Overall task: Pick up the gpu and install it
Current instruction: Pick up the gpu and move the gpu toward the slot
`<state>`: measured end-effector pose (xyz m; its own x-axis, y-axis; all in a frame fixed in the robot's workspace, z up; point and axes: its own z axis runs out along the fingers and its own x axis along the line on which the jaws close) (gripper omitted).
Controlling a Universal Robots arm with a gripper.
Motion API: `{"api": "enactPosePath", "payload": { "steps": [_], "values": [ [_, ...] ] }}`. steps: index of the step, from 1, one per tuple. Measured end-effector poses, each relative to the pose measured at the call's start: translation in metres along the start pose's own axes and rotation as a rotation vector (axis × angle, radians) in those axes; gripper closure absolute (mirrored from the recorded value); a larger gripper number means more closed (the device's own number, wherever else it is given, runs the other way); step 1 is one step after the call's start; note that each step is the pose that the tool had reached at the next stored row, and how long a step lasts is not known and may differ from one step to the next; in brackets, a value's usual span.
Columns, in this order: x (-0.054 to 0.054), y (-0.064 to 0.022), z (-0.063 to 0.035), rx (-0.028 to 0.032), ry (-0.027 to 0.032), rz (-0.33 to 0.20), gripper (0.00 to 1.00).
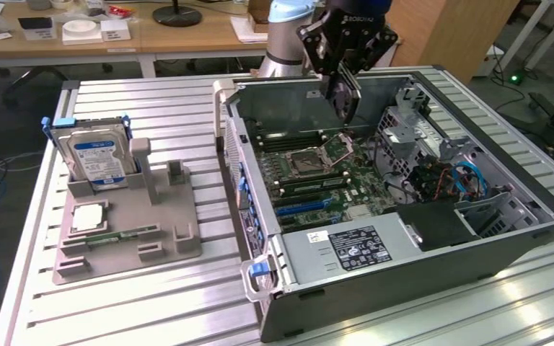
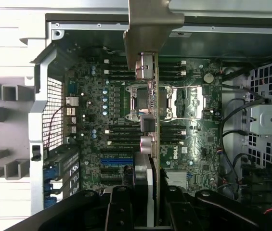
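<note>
My gripper hangs over the open computer case and is shut on the gpu. The gpu is a thin dark card held on edge, pointing down above the motherboard without touching it. In the wrist view the gpu appears edge-on, running from my dark fingers to its metal bracket. It crosses over the processor socket. The blue expansion slots lie a little to one side of the card's line.
A grey fixture stands on the slatted table at the exterior view's left. It holds a hard drive, a square chip and a memory stick. Inside the case are a power supply, drive cages and cables.
</note>
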<state>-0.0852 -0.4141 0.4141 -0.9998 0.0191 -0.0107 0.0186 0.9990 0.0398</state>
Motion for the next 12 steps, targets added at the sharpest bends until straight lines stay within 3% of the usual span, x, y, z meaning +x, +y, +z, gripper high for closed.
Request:
{"api": "enactPosePath", "payload": {
  "steps": [12],
  "values": [
    [-0.022, 0.0004, 0.0004, 0.0000, 0.0000, 0.000, 0.72]
  ]
}}
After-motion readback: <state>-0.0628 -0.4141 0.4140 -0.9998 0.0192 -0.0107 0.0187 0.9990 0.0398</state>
